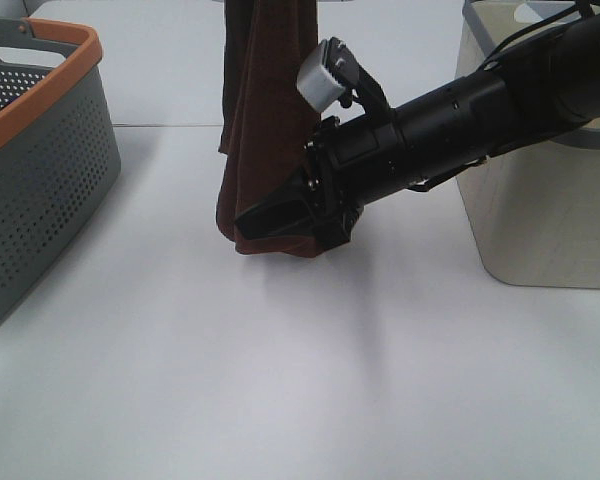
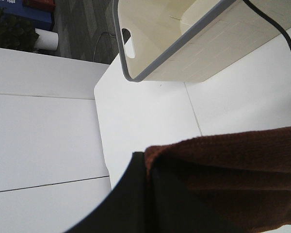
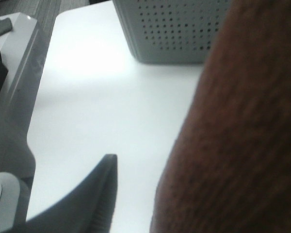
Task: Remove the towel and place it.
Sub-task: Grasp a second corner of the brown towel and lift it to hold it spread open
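Observation:
The dark maroon-brown towel [image 1: 270, 120] hangs straight down from above the top edge of the exterior high view, its bunched lower end just over the white table. My left gripper [image 2: 150, 194] does not show in that view; the left wrist view shows its black finger [image 2: 128, 204] pressed against the towel [image 2: 233, 174], shut on it. My right gripper [image 1: 270, 222] reaches in from the right, across the towel's lower end. One dark finger [image 3: 94, 199] stands a small gap away from the towel [image 3: 242, 136], and the other finger is hidden behind the cloth.
A grey perforated basket [image 1: 40, 150] with an orange rim stands at the left of the table [image 1: 280, 380]. A cream bin [image 1: 540, 200] with a grey rim stands at the right, under my right arm. The table's back edge lies behind the towel.

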### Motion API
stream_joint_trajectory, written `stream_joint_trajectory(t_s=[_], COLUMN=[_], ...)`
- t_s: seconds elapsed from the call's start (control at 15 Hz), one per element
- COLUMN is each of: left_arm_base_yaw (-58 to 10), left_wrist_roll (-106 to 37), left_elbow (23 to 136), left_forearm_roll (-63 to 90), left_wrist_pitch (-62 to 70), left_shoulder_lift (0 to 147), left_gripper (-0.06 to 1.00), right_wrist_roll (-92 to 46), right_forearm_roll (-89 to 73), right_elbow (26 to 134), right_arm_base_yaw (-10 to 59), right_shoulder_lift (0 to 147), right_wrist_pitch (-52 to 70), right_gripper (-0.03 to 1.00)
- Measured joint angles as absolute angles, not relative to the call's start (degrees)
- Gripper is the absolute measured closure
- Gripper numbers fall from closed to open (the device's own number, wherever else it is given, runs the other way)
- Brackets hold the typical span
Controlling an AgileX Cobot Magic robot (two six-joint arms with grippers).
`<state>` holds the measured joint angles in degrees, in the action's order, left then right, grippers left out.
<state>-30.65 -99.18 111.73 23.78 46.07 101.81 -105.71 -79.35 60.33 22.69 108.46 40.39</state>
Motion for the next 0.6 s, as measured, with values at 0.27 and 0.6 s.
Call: stream_joint_trajectory(t_s=[0.27,0.6], left_arm_base_yaw=[-30.7,-30.7], left_wrist_roll=[-99.1,-98.7], left_elbow=[111.7,111.7], left_forearm_roll=[23.5,23.5], left_wrist_pitch=[46.1,46.0], left_shoulder_lift=[101.8,101.8], left_gripper=[0.94,0.94], right_wrist_roll=[-98.0,-94.3], right_forearm_roll=[-71.5,-70.5], right_elbow=[60.3,60.3], right_arm_base_yaw=[22.7,22.7], right_shoulder_lift=[108.5,106.5], right_wrist_pitch=[37.3,36.7], right_gripper=[0.73,0.73])
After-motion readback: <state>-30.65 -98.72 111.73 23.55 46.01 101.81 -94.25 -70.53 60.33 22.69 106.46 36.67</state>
